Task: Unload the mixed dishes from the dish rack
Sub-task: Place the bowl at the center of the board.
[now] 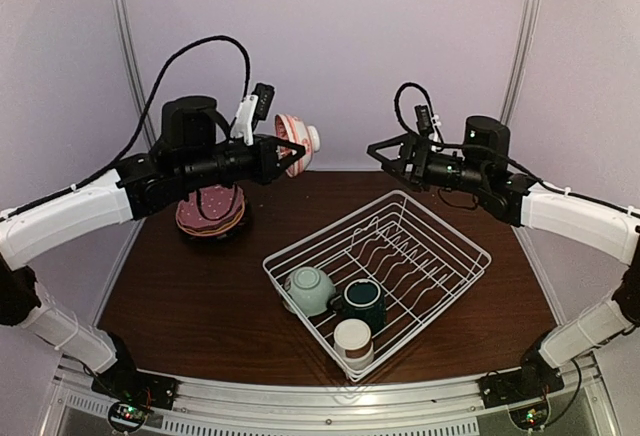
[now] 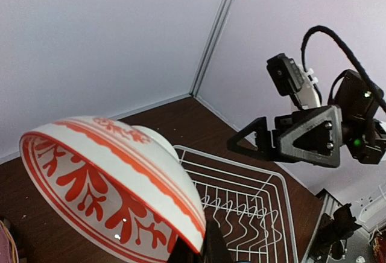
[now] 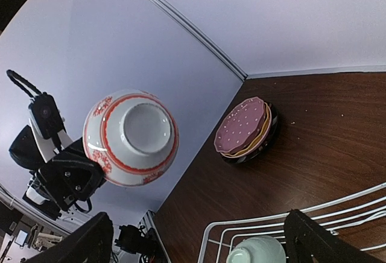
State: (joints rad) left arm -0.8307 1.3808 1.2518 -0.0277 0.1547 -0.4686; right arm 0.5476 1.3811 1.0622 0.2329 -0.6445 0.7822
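Only the top view shows the dish rack [image 1: 380, 281] whole on the table [image 1: 180, 296], with the pale green bowl [image 1: 308, 289], dark green mug [image 1: 362, 301] and white-and-brown cup [image 1: 352, 341] at its near corner. The right wrist view bares the underside of the patterned bowl [image 3: 129, 136], gripped aloft by the left claw [image 1: 291, 152]; the right claw [image 1: 383, 154] gapes open.
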